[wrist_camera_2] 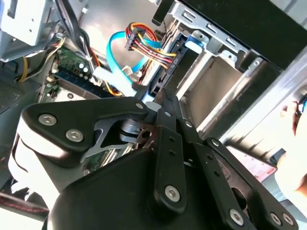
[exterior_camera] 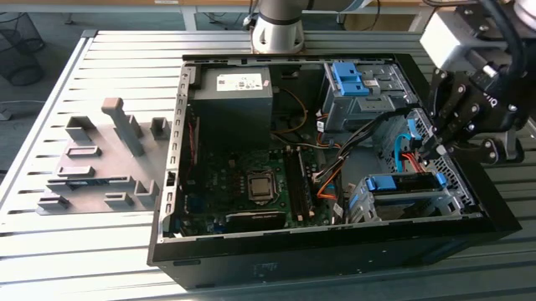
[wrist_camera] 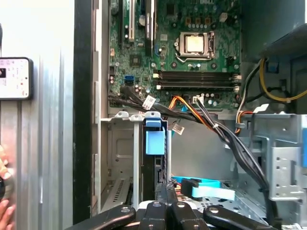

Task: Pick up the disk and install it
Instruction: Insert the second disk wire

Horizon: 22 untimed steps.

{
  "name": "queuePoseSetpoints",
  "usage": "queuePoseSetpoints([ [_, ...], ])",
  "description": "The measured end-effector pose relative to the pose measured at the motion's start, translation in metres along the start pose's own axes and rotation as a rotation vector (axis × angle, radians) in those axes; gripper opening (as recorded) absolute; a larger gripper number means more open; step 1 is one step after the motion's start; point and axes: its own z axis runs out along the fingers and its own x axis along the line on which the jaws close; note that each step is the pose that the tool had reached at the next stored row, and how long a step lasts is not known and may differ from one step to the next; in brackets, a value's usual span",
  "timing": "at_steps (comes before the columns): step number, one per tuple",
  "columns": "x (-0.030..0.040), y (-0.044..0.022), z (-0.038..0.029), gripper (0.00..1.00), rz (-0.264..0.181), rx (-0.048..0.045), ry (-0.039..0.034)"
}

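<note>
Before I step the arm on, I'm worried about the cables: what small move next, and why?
Probably a short push on the cable plug, into the disk's socket: the disk already lies in the slot, with the gripper close beside it.

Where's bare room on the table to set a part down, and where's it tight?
Free: slatted table in front of the grey fixture plate, beside the PC case. Crowded: inside the case, cables cross between motherboard and drive cage, and the gripper sits at the case's edge.
</note>
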Motion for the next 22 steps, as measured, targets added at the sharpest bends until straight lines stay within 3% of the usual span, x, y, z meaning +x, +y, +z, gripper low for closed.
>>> queuePoseSetpoints([
  [4, -0.0005, 0.0061, -0.0049, 0.11, 0.0, 0.0, -0.0007],
  [7, -0.0016, 0.0072, -0.0069, 0.11, 0.0, 0.0, -0.0003],
  [13, -0.0157, 0.0074, -0.0083, 0.11, 0.0, 0.0, 0.0031],
  [17, -0.0187, 0.0074, -0.0082, 0.11, 0.0, 0.0, 0.0053],
  [19, -0.0208, 0.0074, -0.0081, 0.17, 0.0, 0.0, 0.0065],
  [21, -0.0232, 0.0075, -0.0078, 0.17, 0.0, 0.0001, 0.0094],
  [22, -0.0246, 0.0074, -0.0076, 0.24, 0.0, 0.0001, 0.0115],
])
